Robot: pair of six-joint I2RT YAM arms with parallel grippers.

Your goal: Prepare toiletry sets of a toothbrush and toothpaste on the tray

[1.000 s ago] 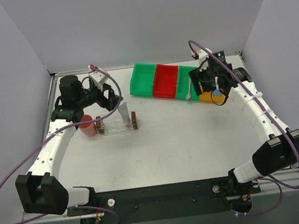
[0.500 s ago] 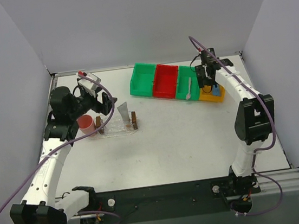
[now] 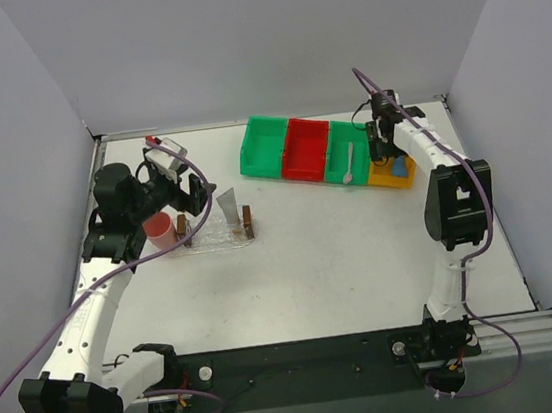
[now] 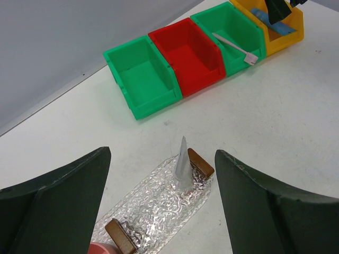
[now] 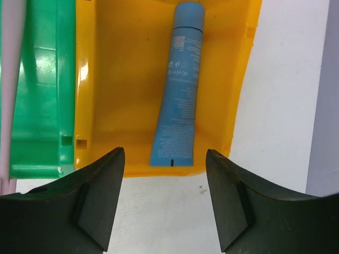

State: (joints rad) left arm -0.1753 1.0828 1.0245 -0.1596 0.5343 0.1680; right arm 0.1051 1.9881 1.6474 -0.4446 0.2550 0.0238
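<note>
The clear tray (image 3: pixel 214 238) with a brown block at each end lies at the left. A pale grey-white toothpaste tube (image 3: pixel 228 208) stands upright in it against the right block, also seen in the left wrist view (image 4: pixel 183 164). My left gripper (image 3: pixel 190 191) is open and empty, just up and left of the tray (image 4: pixel 153 206). The toothbrush (image 3: pixel 350 161) lies in the right green bin (image 3: pixel 344 170). The blue toothpaste (image 5: pixel 179 87) lies flat in the yellow bin (image 5: pixel 116 95). My right gripper (image 3: pixel 383 150) hovers open above it (image 5: pixel 164 153).
A pink cup (image 3: pixel 159 231) stands against the tray's left end. A row of bins runs along the back: green (image 3: pixel 265 148), red (image 3: pixel 306 149), green, then yellow (image 3: pixel 393 177). Grey walls close in the table on three sides.
My left gripper has drawn back to the left from the grey tube, which stays standing in the tray. My right arm has swung its elbow up and settled over the yellow bin.
</note>
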